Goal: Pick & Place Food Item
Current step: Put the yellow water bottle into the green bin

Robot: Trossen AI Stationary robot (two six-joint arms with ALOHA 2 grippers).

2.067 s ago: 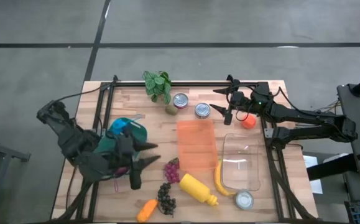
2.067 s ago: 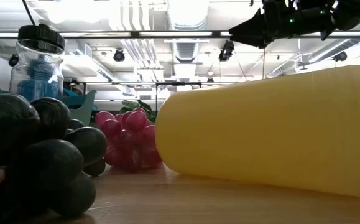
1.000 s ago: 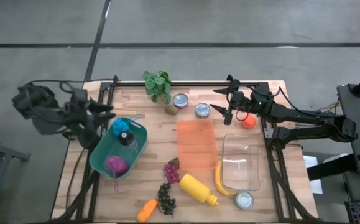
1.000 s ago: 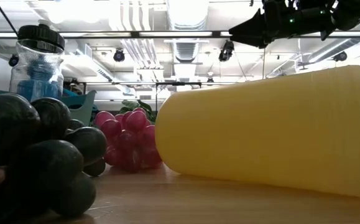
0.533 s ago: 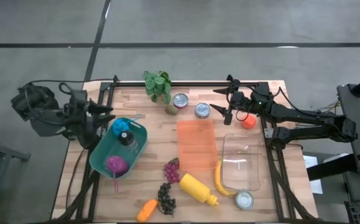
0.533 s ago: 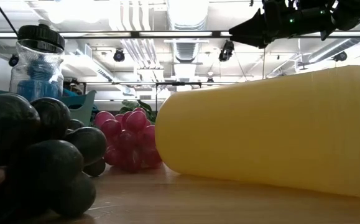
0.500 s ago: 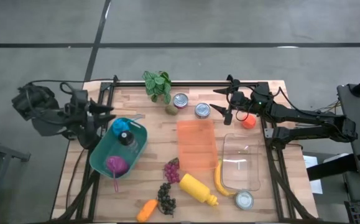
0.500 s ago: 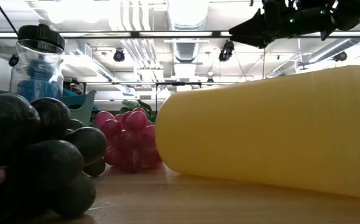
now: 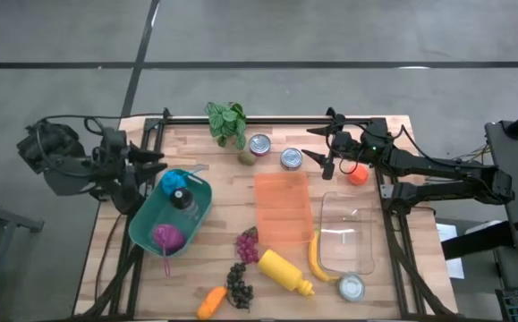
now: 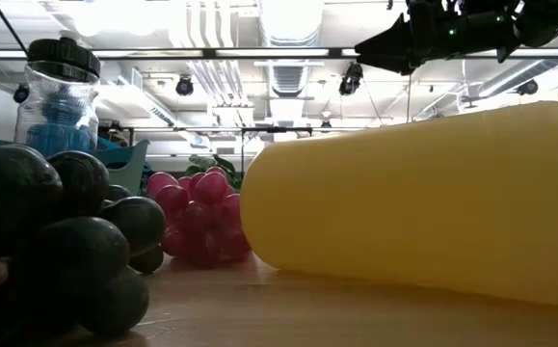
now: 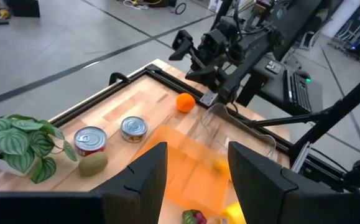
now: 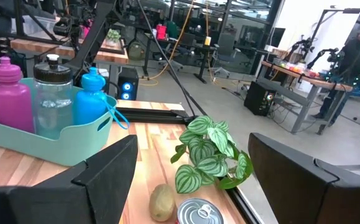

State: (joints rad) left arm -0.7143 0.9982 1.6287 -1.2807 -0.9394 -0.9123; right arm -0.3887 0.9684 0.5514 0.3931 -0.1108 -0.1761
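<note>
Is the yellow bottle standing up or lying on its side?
Lying on its side. The yellow bottle stretches flat across the table, beside the banana.

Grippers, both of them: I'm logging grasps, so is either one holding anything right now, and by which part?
Nothing is held. The left gripper hangs open beside the teal bin, and the right gripper hangs open near the orange, both empty.
</note>
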